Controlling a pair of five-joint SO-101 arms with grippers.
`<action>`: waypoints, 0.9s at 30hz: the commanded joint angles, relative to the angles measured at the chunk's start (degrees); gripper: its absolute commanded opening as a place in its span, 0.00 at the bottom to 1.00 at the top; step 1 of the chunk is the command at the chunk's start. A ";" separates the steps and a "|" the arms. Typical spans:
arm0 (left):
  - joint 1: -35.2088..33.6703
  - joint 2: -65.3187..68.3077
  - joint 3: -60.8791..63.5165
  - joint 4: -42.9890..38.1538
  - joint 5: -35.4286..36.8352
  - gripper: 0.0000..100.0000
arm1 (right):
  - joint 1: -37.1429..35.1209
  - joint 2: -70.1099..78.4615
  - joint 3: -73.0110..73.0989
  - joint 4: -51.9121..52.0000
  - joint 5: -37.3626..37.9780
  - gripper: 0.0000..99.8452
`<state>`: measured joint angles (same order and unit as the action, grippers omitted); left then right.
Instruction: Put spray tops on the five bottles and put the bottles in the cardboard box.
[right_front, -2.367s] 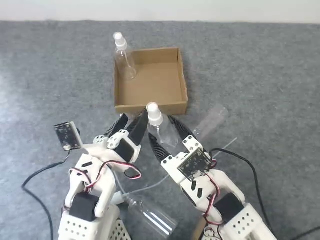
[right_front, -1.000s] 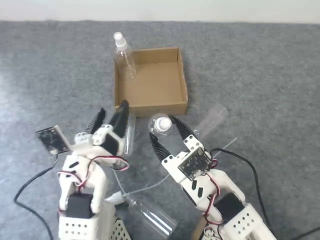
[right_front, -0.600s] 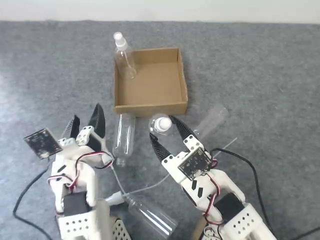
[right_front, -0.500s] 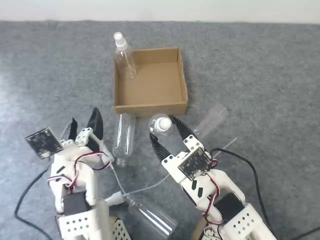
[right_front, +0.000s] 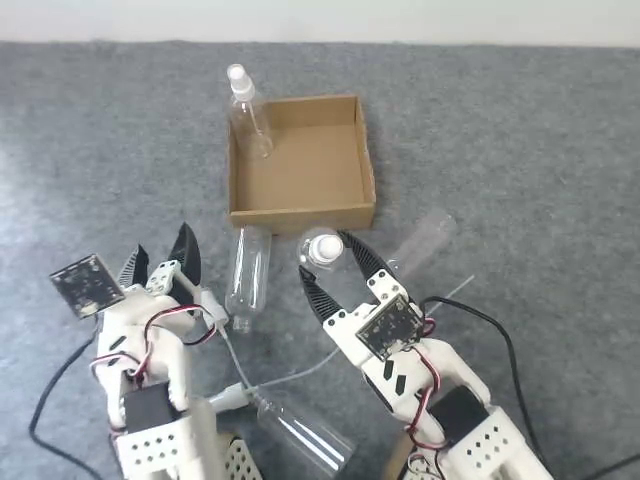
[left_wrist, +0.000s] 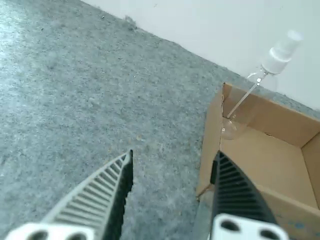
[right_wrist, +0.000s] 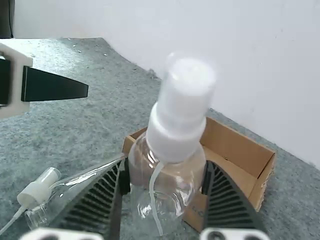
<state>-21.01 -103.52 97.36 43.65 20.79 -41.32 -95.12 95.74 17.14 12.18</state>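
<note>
**High view with both wrist views.** The right gripper (right_front: 323, 255) is clamped on an upright clear bottle (right_wrist: 167, 175). Its two fingers press the bottle's body from opposite sides. The bottle carries a white spray top (right_wrist: 182, 95) and stands just in front of the near wall of the cardboard box (right_front: 300, 215).

The left gripper (right_front: 162, 240) has its fingers spread with nothing between them. It hangs over the grey carpet (right_front: 520, 130), left of the box's near corner and well apart from the held bottle.

A second capped bottle (right_front: 247, 120) stands upright at the box's far left corner. Its dip tube is visible in the left wrist view (left_wrist: 240, 107).

A third bottle (right_front: 247, 272) lies on the carpet between the two grippers, base toward the box and neck toward the arms. In the right wrist view another spray top (right_wrist: 39, 191) lies at its neck end; whether it is seated on the neck cannot be told.

A fourth bottle (right_front: 420, 240) lies to the right of the right gripper. A fifth bottle (right_front: 305, 438) lies between the arm bases.
</note>
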 joint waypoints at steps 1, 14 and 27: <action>0.09 0.62 -0.75 0.09 -0.18 0.24 | 0.75 -0.04 0.09 2.15 -0.35 0.09; 4.04 0.88 -0.75 1.14 -0.26 0.24 | 0.75 0.13 -14.33 14.02 -0.26 0.09; 3.78 0.88 -0.75 0.79 -0.26 0.24 | 0.75 15.52 -27.87 10.59 0.18 0.09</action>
<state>-17.14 -103.52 97.36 44.62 20.79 -41.23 -86.24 74.64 30.42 12.26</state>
